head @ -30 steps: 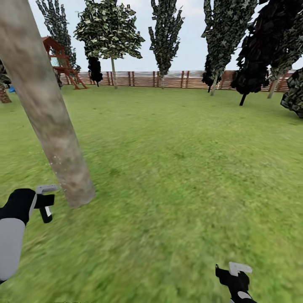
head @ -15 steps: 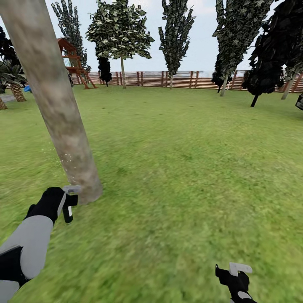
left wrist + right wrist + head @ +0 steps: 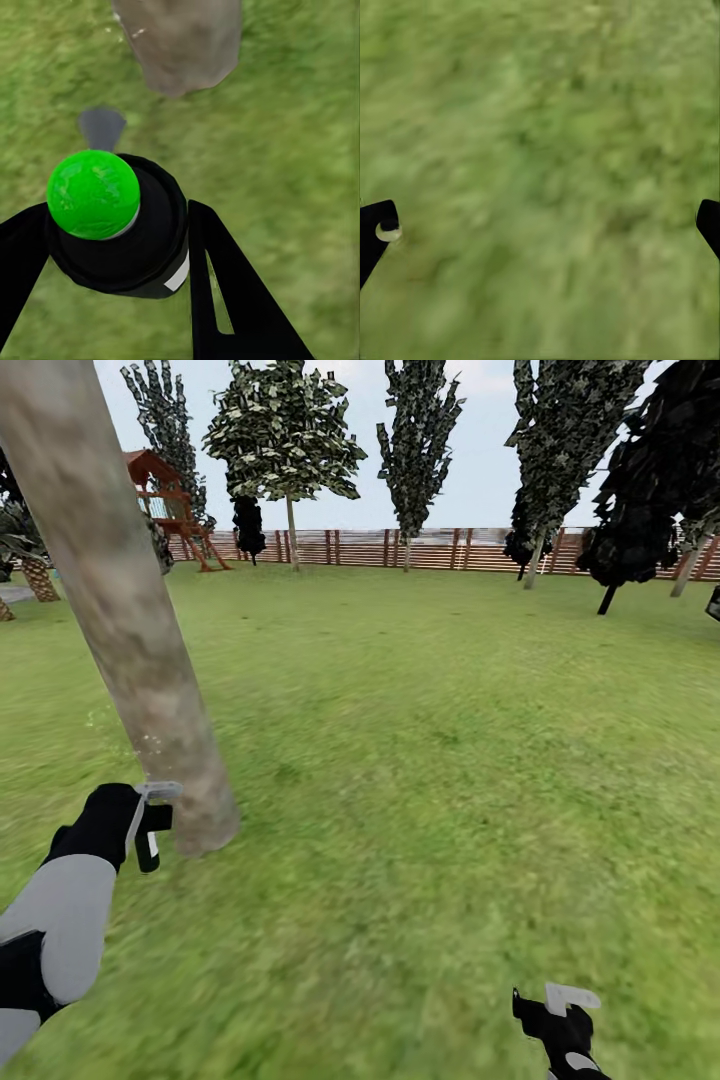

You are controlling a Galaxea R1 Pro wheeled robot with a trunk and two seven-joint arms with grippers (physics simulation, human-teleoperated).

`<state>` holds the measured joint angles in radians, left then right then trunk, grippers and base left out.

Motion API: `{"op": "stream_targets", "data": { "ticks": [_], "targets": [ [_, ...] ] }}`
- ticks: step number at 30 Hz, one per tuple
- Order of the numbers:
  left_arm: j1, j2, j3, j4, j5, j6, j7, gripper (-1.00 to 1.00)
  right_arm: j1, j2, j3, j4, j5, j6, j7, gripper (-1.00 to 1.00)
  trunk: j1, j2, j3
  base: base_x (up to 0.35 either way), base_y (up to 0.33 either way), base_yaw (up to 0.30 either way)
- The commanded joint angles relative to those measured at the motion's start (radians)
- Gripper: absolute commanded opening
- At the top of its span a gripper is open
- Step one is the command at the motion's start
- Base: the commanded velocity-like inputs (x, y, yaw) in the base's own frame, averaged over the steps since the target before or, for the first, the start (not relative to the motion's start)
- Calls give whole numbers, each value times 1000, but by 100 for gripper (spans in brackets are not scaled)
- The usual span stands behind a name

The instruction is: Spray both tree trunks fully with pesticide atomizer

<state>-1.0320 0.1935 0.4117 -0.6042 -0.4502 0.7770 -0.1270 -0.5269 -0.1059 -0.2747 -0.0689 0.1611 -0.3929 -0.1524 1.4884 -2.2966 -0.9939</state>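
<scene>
Comparing with the views a moment earlier, we logged these items. Left gripper [image 3: 152, 830]: moved in beside the base of the tree trunk [image 3: 120, 610], fingers [image 3: 225, 300] pinching the atomizer [image 3: 112, 217], green cap up, nozzle facing the trunk. Right gripper [image 3: 560, 1010]: unmoved low over the lawn [image 3: 450, 760], fingers spread, empty. Judgement: we were placed to spray the lower trunk.

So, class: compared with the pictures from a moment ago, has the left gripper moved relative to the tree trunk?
Yes. The left gripper has closed in on the base of the tree trunk and now sits beside it.
</scene>
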Motion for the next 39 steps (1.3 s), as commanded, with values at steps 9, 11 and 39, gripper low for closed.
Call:
{"op": "stream_targets", "data": {
  "ticks": [9,11,39],
  "targets": [
    [28,59,5,3,-27,1,-9,-100,-1,1,-6,1,11,-3,-4,100,0,0,-1,176,0,109],
    [35,61,4,6,-28,1,-10,-100,-1,2,-6,1,11,-3,-4,100,0,0,-1,2,0,272],
    [163,21,47,92,-18,-144,-5,-100,-1,2,-6,1,10,-3,-4,100,0,0,-1,89,-226,18]
  ]
}}
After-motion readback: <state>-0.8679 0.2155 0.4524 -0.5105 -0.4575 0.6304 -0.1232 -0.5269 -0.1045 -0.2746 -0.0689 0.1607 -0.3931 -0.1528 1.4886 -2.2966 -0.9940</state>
